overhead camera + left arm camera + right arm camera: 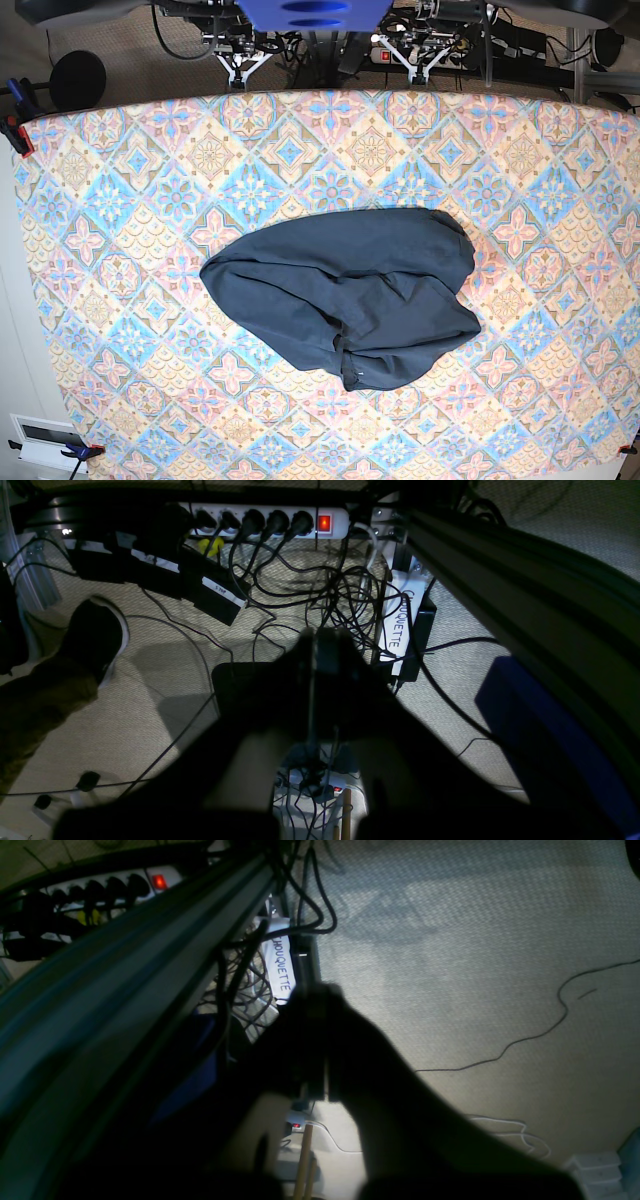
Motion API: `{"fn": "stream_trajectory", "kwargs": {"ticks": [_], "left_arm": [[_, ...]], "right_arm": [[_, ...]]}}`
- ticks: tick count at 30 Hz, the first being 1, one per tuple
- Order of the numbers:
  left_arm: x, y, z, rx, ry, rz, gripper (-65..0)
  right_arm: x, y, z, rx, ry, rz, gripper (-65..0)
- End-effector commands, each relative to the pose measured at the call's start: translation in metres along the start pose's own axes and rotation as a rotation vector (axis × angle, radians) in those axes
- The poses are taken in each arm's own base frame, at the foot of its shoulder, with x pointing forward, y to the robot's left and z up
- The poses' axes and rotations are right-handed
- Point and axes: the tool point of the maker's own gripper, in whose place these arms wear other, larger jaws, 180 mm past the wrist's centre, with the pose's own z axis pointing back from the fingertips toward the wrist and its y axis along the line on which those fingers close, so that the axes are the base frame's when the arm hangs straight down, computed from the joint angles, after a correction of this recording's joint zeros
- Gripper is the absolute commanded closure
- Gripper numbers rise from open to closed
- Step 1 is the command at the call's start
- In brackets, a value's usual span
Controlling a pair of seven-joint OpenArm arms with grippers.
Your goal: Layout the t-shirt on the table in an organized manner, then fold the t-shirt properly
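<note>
Patterned table (pixel 120 150) fills my base view; the t-shirt (pixel 345 300) lies crumpled at its centre, nothing spread or folded yet. My left claw (pixel 320 645) and right claw (pixel 312 1000), parked at twelve o'clock, are closed, empty.

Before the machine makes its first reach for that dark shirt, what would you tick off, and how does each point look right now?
1. t-shirt fully on the table: ok.
2. T-shirt spread flat: not ok, it lies crumpled in a heap.
3. Sleeves and collar findable: cannot tell, folds hide them.
4. Left tool holding nothing: ok, shut and hanging over the floor cables.
5. Right tool holding nothing: ok, shut, also off the table.
6. Tablecloth around the shirt free of other things: ok.
</note>
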Motion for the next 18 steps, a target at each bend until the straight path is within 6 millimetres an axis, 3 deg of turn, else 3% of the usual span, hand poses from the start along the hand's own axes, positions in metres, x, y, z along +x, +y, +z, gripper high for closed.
{"fn": "stream_trajectory", "kwargs": {"ticks": [1,4,7,9,12,18], "left_arm": [[-0.005,0.001,0.001,0.005,0.002,0.007,0.0],[-0.010,0.004,0.003,0.009,-0.009,0.005,0.0],[-0.022,0.018,0.008,0.027,-0.023,-0.014,0.0],[-0.031,0.022,0.012,0.033,-0.028,-0.019,0.0],[-0.047,0.042,0.020,0.059,-0.023,-0.030,0.0],[-0.065,0.078,0.035,0.108,-0.032,-0.061,0.0]], "right_arm": [[0.002,0.001,0.000,0.003,-0.008,0.003,-0.3],[-0.004,-0.001,0.000,0.000,0.001,0.003,-0.1],[-0.035,-0.005,0.002,-0.007,0.038,0.001,0.0],[-0.036,-0.010,0.004,-0.015,0.020,0.005,0.0],[-0.037,-0.046,0.011,-0.069,-0.019,0.020,0.0],[-0.055,-0.089,0.032,-0.136,-0.067,0.056,0.0]]}}
